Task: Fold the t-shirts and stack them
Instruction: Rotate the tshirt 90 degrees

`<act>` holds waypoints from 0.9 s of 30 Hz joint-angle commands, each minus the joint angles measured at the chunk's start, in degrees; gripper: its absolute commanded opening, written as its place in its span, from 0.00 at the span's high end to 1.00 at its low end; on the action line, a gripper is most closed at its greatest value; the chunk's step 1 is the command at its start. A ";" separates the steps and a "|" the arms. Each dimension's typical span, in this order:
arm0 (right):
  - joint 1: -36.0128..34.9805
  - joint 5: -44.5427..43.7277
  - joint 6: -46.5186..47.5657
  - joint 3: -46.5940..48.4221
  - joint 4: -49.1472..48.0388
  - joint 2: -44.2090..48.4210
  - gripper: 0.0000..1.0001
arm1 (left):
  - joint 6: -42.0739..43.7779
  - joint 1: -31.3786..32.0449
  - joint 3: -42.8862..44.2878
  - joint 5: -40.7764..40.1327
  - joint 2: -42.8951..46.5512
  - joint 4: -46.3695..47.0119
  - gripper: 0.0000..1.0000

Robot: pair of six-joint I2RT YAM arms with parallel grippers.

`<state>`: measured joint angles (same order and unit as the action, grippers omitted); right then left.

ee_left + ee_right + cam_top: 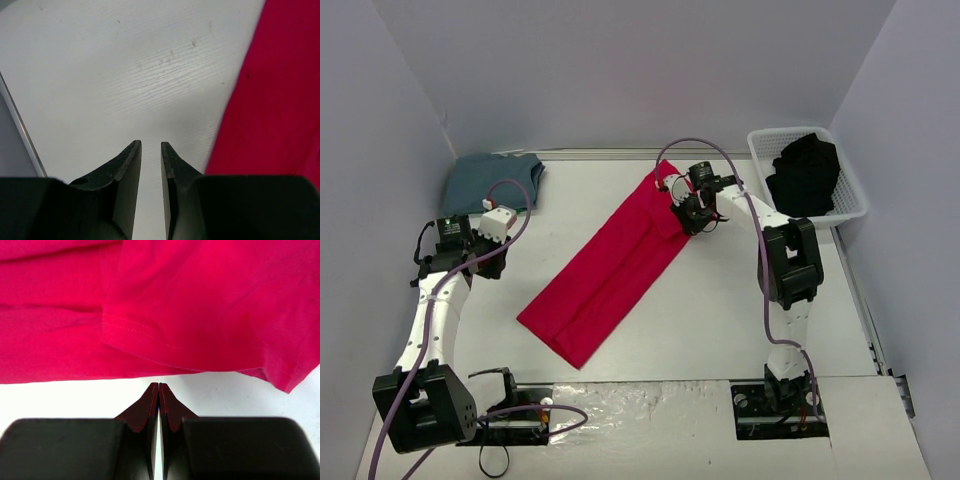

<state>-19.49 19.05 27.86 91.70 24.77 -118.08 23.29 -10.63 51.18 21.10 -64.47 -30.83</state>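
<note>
Right pincer (158, 385): closed, the two dark fingertips pressed flat together, nothing caught between them.
Right pincer, place: tips low over bare white counter (720, 300), just beside the long edge of the bright red cloth t-shirt (610, 265), at the shirt's far end; cannot tell whether the tips touch the surface.
Directly ahead of the right tips: a short sleeve (150, 335) of the red shirt, lying flat on top of the body cloth, its stitched hem line plain to see.
Left pincer (151, 145): fingers a narrow gap apart, white counter showing through the gap, nothing held.
Left pincer, place: above bare counter on the left side, clear of all cloth; the red cloth fills the right edge of its wrist view.
Red shirt, lie: folded lengthwise into a long narrow strip, flat on the middle of the counter, running on a diagonal from near-left to far-right.
Slate blue-grey cloth t-shirt (492, 180): lying in the far left corner of the counter, well apart from the red one.
Black cloth t-shirt (805, 175): bunched up inside the white plastic slatted basket (855, 190), lying within its rim.
Basket, place: far right corner of the counter, beyond the right arm.
</note>
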 commanded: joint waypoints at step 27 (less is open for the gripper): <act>4.11 -1.38 1.59 10.24 6.42 -15.94 1.00 | -0.26 -0.35 0.68 4.82 -0.66 -1.43 0.78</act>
<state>-15.40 18.17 28.62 99.70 28.01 -128.25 23.29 -10.63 51.18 24.43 -65.39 -31.46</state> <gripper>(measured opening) 0.001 0.221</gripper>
